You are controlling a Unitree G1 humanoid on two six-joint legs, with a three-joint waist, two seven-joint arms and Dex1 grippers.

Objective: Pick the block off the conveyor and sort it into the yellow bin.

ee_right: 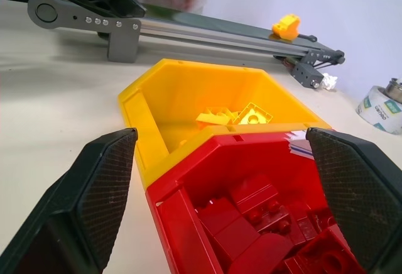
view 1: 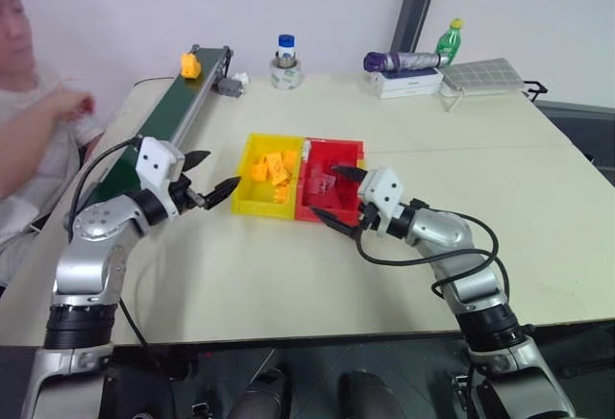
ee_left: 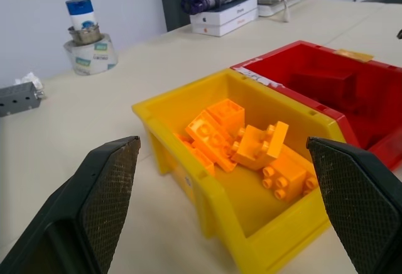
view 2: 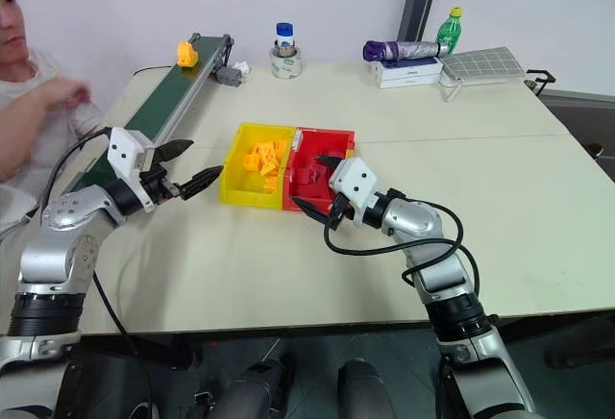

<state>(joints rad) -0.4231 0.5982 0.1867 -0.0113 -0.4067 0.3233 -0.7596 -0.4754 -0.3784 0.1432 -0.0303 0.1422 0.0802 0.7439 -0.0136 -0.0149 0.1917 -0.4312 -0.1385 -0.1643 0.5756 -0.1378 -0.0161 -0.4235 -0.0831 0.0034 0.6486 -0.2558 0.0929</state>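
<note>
The left gripper [view 1: 213,177] hovers empty, its mesh-textured black fingers spread wide, just beside the yellow bin [view 1: 252,200], a low-walled plastic tray of studded bricks. The right gripper [view 1: 338,204], likewise spread and empty, hangs at the red bin [view 1: 309,209]. The chunky block [view 1: 190,63] sits at the far end of the conveyor [view 1: 171,111].

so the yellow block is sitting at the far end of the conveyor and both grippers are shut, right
Not quite. The yellow block does sit at the far end of the conveyor, but the left gripper and right gripper are both open, holding nothing, as the left eye view shows.
</note>
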